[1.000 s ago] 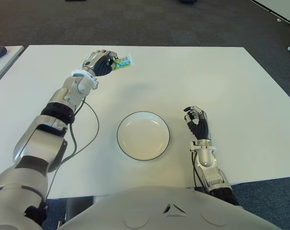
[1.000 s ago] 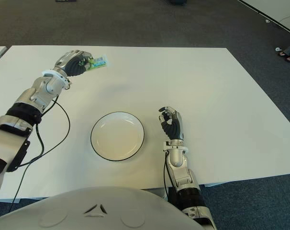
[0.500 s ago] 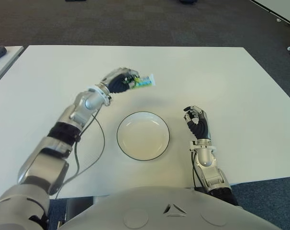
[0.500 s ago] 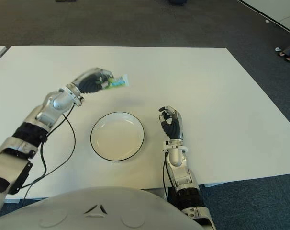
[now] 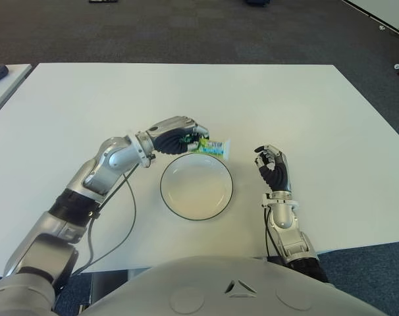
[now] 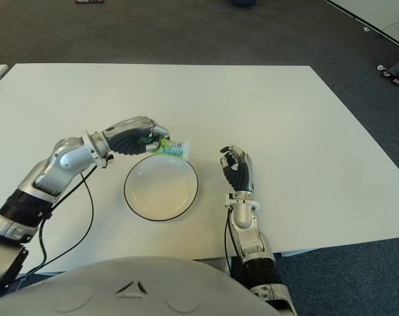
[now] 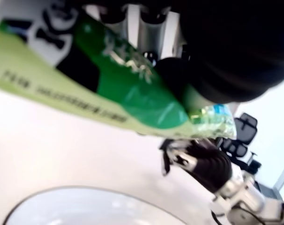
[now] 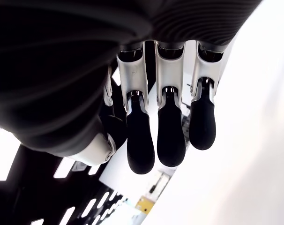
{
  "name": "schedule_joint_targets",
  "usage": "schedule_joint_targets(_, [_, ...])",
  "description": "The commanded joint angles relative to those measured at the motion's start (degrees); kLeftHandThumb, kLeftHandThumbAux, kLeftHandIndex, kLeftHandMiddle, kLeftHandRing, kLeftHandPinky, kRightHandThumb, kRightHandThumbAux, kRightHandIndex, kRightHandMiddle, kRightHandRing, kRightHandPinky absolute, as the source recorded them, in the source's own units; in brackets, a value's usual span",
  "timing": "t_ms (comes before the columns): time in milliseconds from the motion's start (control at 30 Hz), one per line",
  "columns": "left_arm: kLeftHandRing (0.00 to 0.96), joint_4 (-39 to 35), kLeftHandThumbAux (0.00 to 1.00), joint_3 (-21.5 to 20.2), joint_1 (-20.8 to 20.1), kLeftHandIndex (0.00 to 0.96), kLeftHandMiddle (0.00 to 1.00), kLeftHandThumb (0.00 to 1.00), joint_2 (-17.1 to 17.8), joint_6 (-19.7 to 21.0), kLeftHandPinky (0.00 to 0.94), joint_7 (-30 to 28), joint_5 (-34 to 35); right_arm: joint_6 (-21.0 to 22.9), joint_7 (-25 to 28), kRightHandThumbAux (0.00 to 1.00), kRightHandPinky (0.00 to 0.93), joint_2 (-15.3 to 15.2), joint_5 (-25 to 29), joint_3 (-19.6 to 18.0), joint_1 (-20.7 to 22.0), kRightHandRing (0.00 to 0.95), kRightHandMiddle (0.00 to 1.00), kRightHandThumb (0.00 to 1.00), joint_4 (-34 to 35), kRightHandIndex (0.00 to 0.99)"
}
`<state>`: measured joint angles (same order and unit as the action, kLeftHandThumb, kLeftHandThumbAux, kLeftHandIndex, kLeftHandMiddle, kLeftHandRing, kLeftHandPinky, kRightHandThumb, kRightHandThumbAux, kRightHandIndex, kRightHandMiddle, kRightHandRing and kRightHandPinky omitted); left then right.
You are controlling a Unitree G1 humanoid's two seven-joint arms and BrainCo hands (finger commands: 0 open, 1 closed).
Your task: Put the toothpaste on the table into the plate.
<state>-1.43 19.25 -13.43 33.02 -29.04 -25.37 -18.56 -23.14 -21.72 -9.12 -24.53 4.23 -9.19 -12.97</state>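
Carrying stage of the transfer. The left hand (image 5: 176, 133) has its fingers clamped round the green end of the toothpaste (image 5: 212, 147), which is off the table (image 5: 305, 99) and projects over the plate's far rim at about 12 to 1 o'clock. The plate (image 5: 168, 197), white with a dark rim, holds nothing. Judged from this, pick-up and most of the carry are done; what remains is a short move toward 6 o'clock, a lowering over the plate's middle, and the release. The left wrist view shows the tube (image 7: 109, 84) pinched between dark fingers, with the plate's rim (image 7: 62, 192) below it.

The right hand (image 5: 273, 168) shows at the plate's 3 o'clock, near but apart from the rim, its fingers curled and holding nothing. The table's edges lie well away on all sides, and open surface surrounds the plate; the only nearby obstacle to the descent is the rim itself
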Motion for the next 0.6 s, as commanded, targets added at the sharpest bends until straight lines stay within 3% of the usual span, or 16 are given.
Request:
schedule_joint_targets(33, [0.776, -1.3, 0.72, 1.3, -0.4, 0.436, 0.796, 0.706, 2.3, 1.3, 0.757, -6.9, 2.3, 0.7, 0.3, 0.731, 0.572, 0.0, 0.0, -0.1, 0.0, 0.643, 0.652, 0.699, -0.1, 0.427])
schedule_joint_targets(200, [0.786, -1.1, 0.72, 2.9, -1.7, 0.437, 0.804, 0.707, 3.2, 0.0, 0.774, -11.7, 2.2, 1.2, 0.9, 0.732, 0.536, 0.0, 0.3, 0.0, -0.1, 0.627, 0.642, 0.7, 0.3, 0.427])
schedule_joint_targets(300, [0.788, -0.2, 0.72, 3.8, 0.9, 0.437, 0.806, 0.707, 2.4, -2.2, 0.773, -9.8, -0.1, 1.2, 1.3, 0.732, 0.532, -0.1, 0.5, -0.1, -0.1, 0.623, 0.64, 0.699, 0.5, 0.427])
schedule_joint_targets(400, [0.79, 1.3, 0.72, 4.6, 0.9, 0.437, 0.808, 0.706, 2.2, -3.9, 0.769, -9.7, -1.0, 1.2, 1.4, 0.732, 0.527, -0.1, 0.5, -0.1, -0.1, 0.621, 0.639, 0.7, 0.6, 0.428])
schedule_joint_targets(600, [0.798, 2.0, 0.72, 5.8, 0.9, 0.437, 0.81, 0.704, 2.7, -3.7, 0.784, -11.3, -2.8, 1.2, 1.6, 0.732, 0.52, -0.1, 0.7, -0.2, 0.3, 0.623, 0.645, 0.7, 0.2, 0.429])
